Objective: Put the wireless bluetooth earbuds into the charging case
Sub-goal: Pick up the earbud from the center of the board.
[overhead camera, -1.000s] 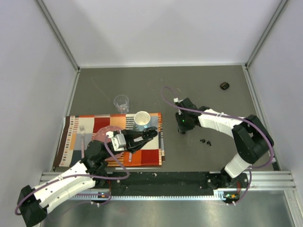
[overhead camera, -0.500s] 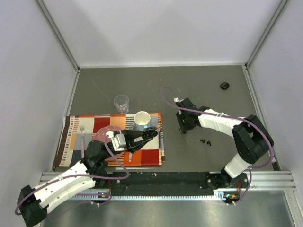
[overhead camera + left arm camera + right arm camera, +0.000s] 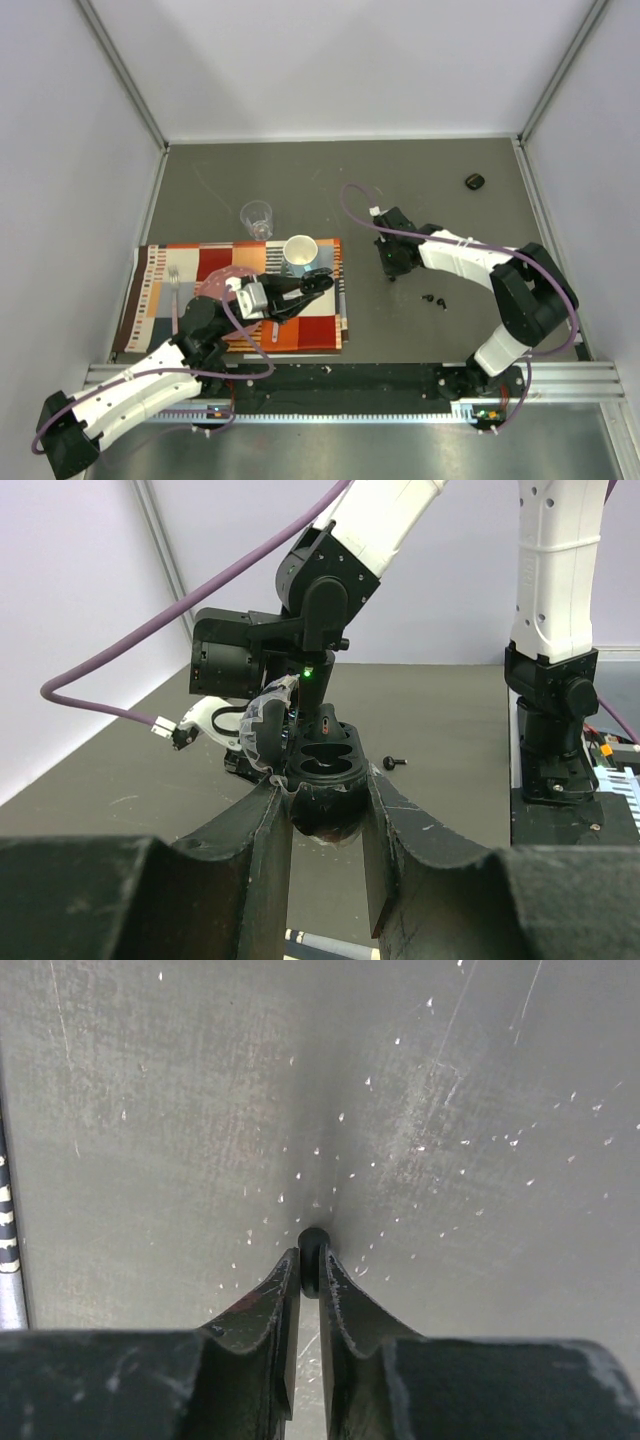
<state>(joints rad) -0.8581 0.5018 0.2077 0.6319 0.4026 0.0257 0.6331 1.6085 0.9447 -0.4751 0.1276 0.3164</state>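
Charging case (image 3: 325, 758) open in left tool (image 3: 325, 788) | right tool (image 3: 309, 1258) pinches earbud (image 3: 313, 1241)

The mat (image 3: 200, 262) is checked orange, red and cream with striped ends. The mug (image 3: 299, 250) is white and the table (image 3: 450, 200) grey, pale-flecked. The bud (image 3: 313, 1247) and case (image 3: 325, 770) are black, the case perhaps marked red inside. The cable (image 3: 345, 200) is purple.

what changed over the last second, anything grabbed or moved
The right gripper closed its fingers on an earbud down at the table and shifted slightly to the right in the top view. The left gripper kept its hold on the open charging case over the placemat. The two loose earbuds and the mug stayed put.
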